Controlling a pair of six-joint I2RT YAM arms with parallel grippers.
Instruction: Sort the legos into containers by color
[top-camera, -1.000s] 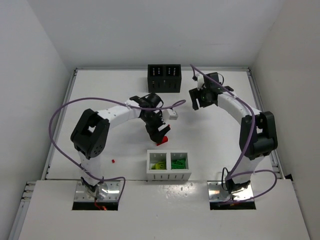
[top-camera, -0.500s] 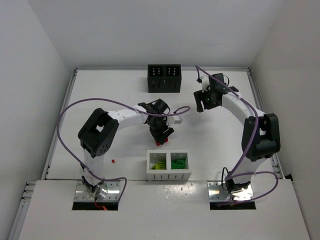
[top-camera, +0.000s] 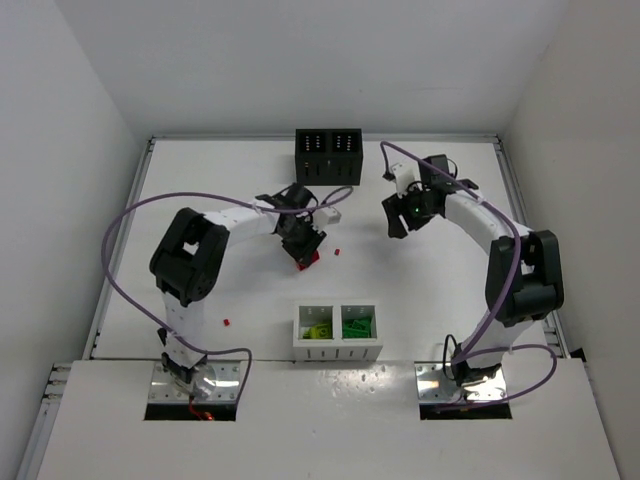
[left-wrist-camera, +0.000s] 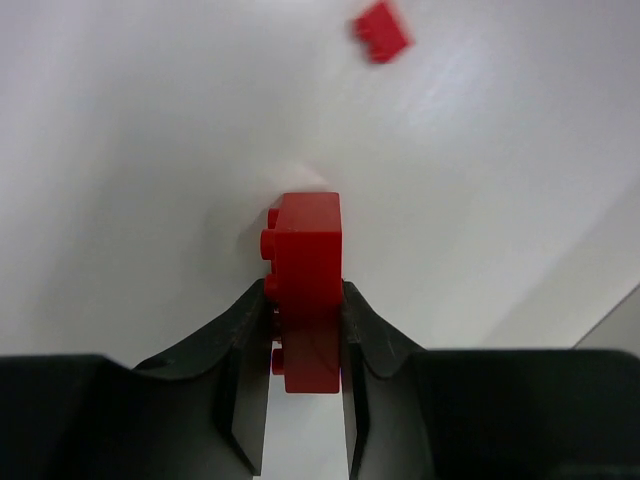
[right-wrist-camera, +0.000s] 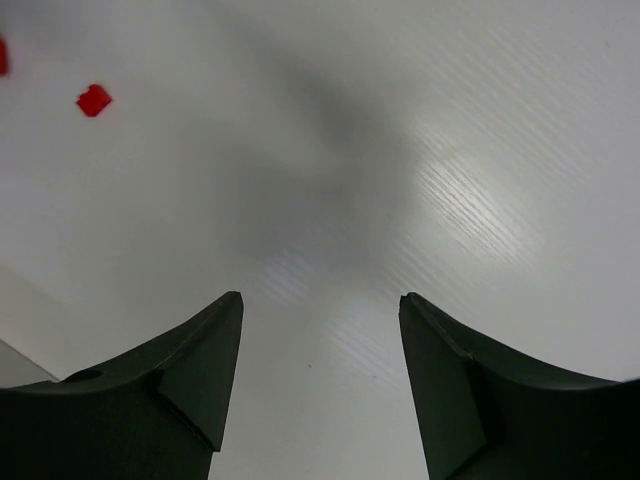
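Red lego (left-wrist-camera: 305, 290) between left fingers (left-wrist-camera: 240, 400)

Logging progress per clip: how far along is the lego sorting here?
Done: the white box holds lime bricks in its left compartment and green ones in its right. In hand: the left gripper is shut on a red brick; the right gripper is open and empty. Left: two small red pieces lie loose. What the black box holds cannot be seen.

red brick (left-wrist-camera: 308, 265): smooth plastic | table (right-wrist-camera: 470, 200): smooth white, faint sheen | right hand (right-wrist-camera: 320, 300): matt black plastic
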